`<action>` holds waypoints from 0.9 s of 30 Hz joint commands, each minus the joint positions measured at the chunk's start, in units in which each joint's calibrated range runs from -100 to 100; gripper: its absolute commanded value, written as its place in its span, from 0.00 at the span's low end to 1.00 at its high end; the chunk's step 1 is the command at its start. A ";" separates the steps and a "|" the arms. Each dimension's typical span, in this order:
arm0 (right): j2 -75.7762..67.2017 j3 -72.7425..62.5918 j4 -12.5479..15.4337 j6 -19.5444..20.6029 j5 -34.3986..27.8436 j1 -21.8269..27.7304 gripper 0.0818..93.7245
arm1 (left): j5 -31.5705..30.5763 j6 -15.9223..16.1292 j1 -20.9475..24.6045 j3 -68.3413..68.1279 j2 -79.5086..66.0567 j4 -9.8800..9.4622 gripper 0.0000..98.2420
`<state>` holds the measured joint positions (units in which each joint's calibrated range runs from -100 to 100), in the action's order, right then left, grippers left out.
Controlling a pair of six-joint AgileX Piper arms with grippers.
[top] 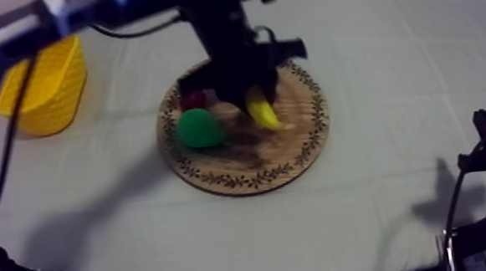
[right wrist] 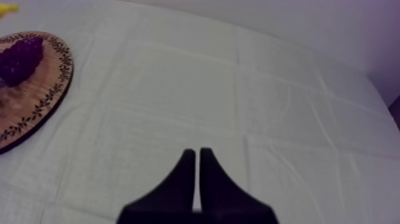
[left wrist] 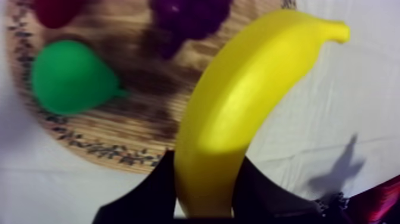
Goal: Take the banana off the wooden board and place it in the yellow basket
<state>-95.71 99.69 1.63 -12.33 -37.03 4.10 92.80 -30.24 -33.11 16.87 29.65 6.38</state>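
The table (top: 399, 56) carried the wooden board (top: 298, 145) at its middle and the yellow basket (top: 50, 95) near its far left corner. My left gripper (top: 249, 95) clamped the banana (top: 263, 110) over the board, beside the pear (top: 200, 128). My right gripper (right wrist: 196, 156) rested closed and empty near the right edge.

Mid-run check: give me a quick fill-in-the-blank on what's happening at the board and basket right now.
1. The left gripper is shut on the ____.
2. The green pear lies on the wooden ____.
3. The yellow ____ stands on the cloth at the robot's left side.
4. The right gripper, over bare cloth, is ____ on nothing.

Missing words: banana; board; basket; shut.
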 commanded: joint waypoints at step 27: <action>-0.04 -0.03 0.01 0.00 0.01 0.03 0.01 | -0.35 8.98 38.10 -15.13 -16.92 -5.97 0.38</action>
<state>-95.71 99.69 1.63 -12.33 -37.03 4.12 92.39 -21.41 3.12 0.31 11.99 0.41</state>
